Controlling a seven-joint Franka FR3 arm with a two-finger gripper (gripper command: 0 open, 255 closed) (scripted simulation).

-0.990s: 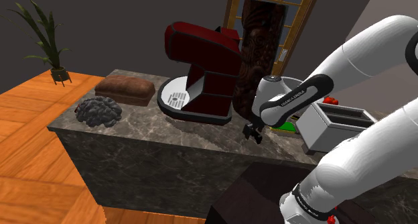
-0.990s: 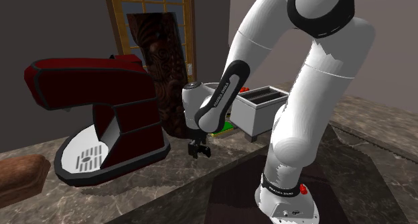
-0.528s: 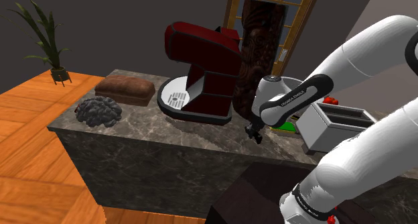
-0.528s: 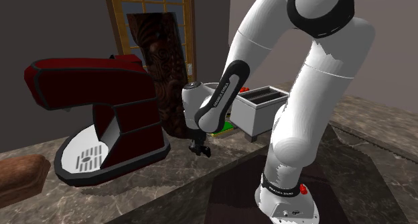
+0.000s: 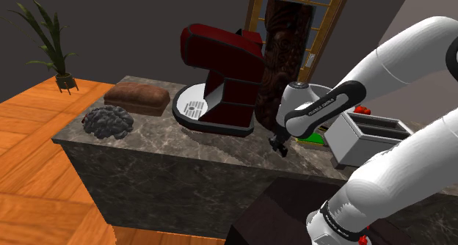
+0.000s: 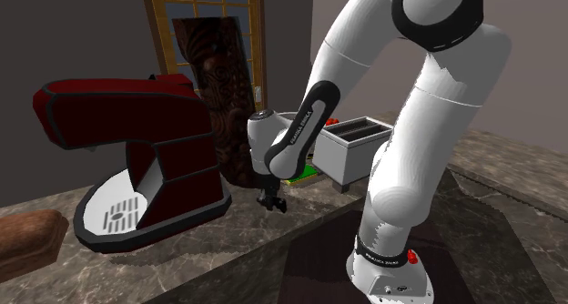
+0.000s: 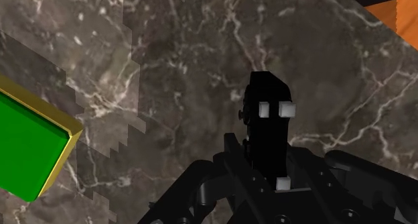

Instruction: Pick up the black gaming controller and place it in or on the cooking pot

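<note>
In the wrist view a black gaming controller (image 7: 268, 122) with small white buttons sits upright between my black fingers, and my gripper (image 7: 269, 168) is shut on it over the dark marble counter (image 7: 181, 55). From the shoulder view my gripper (image 5: 280, 146) hangs low over the counter (image 5: 183, 152), just to the right of the red stand mixer (image 5: 220, 75). The second exterior view shows the gripper (image 6: 270, 200) pointing down close to the counter top, right of the mixer (image 6: 136, 157). I cannot tell whether the controller touches the counter.
A green block with a yellow rim (image 7: 27, 145) lies beside the gripper. A grey toaster (image 5: 365, 136) stands behind the arm. A brown loaf (image 5: 136, 97) and a grey lumpy thing (image 5: 108, 122) lie at the counter's far end, a carved dark column (image 5: 282, 53) behind the mixer.
The fingers have closed together on the controller. The arm has barely moved.
</note>
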